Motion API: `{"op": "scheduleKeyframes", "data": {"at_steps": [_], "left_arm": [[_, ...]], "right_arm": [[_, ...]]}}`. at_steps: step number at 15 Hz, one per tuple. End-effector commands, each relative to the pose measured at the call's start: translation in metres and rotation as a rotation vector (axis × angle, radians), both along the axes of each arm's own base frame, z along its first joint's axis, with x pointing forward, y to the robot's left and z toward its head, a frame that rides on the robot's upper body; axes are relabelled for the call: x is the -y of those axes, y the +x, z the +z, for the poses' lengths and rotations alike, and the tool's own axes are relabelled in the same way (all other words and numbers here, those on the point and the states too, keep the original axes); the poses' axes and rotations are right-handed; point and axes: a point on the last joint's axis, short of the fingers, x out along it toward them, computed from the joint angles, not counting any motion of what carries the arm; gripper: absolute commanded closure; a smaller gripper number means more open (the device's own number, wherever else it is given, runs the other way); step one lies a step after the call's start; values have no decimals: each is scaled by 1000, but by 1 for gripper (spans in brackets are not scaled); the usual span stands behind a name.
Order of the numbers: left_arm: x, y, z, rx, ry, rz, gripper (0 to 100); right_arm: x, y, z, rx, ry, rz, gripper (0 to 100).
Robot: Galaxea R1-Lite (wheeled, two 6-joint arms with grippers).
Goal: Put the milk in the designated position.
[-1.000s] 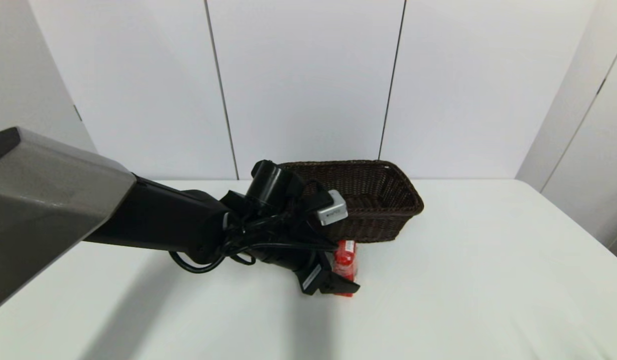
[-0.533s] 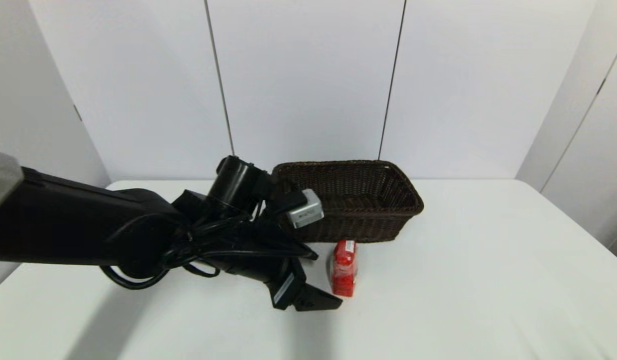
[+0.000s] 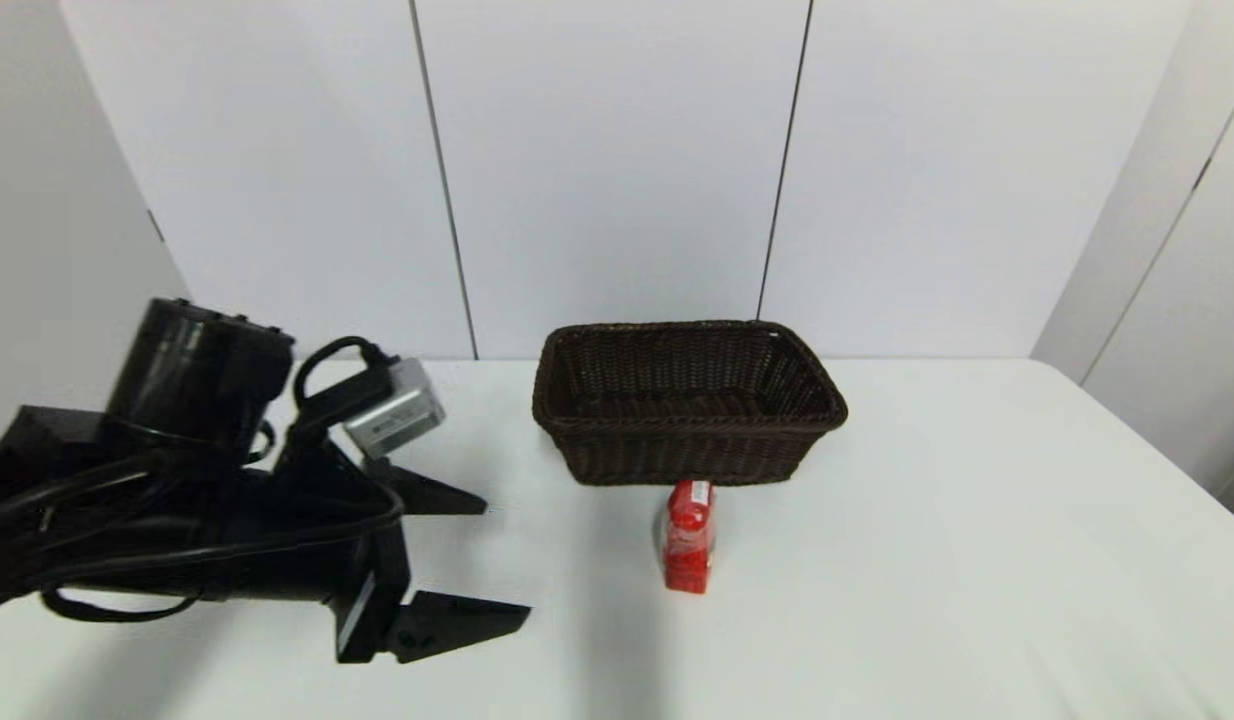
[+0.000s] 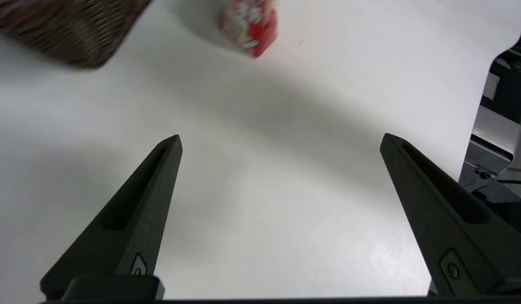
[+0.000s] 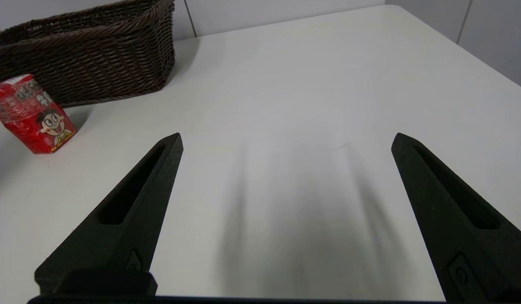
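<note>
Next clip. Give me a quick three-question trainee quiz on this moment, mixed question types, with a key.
1. True or false: the milk lies inside the basket.
2. The left gripper is: A) shut on the milk, B) open and apart from the milk, C) inside the basket.
3. Fill in: the milk stands upright on the white ____, just in front of the basket.

Key: 1 false, since it stands outside the basket on the tabletop. 2 B. 3 table. The right gripper is open too, holding nothing, off to the milk's side.
</note>
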Motion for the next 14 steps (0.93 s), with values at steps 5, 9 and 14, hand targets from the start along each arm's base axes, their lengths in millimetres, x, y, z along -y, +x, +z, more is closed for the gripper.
{"op": "scheduleKeyframes", "data": {"at_steps": [5,9,14], "left_arm": [[-80,-58,52,325,-46,406,0],[-103,-106,56,458,-51,623,0],[-113,-173,17,550,-104,895,0]], "right_arm": [[0,0,0,-2,0,-1,0],[0,0,0,-2,1,-1,0],[0,0,0,-2,1,-1,0]]}}
